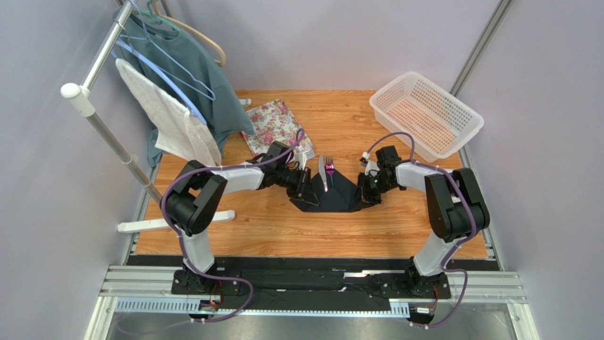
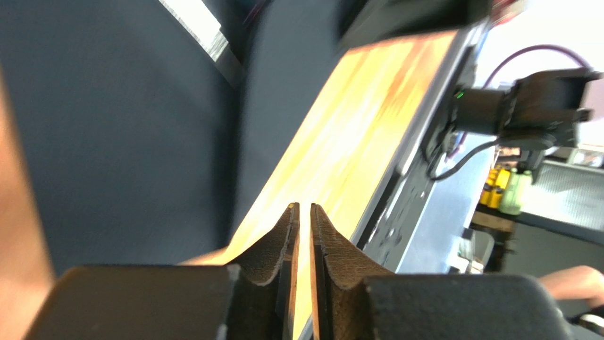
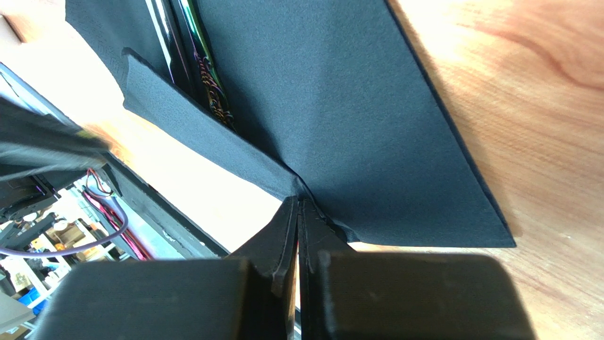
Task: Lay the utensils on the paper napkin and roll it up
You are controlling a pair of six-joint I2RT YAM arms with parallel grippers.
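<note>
Two arms reach in from the near edge of a wooden table (image 1: 283, 237). Its top is a warm orange grain, closed in by plain pale grey walls (image 1: 340, 42) on three sides, and an aluminium rail (image 1: 496, 287) runs under the arm bases. At the left edge a white clothes rack (image 1: 106, 53) leans over the table, carrying a teal shirt (image 1: 205, 71) on hangers and a white towel (image 1: 170, 120). Just right of it, by the far edge, lies a pink-flowered cloth (image 1: 273, 120). The black paper napkin (image 1: 333, 198) lies around the middle of the table, between the two grippers. The left gripper (image 1: 303, 185) sits at the napkin's left side. The blurred left wrist view shows its fingers a sliver apart, with bare wood showing through the gap and nothing between them. On the napkin lie the pale grey knife (image 1: 321, 168) and, just right of it, the purple fork (image 1: 327, 177), their heads poking past the napkin's far edge. In the right wrist view a flap of the sheet rises beside the handle ends of both utensils. The right gripper (image 1: 365, 191), at the napkin's right side, is pinched tight on a raised fold of the black paper. A white perforated basket (image 1: 446, 98) sits at the far right corner, well apart from the napkin.
</note>
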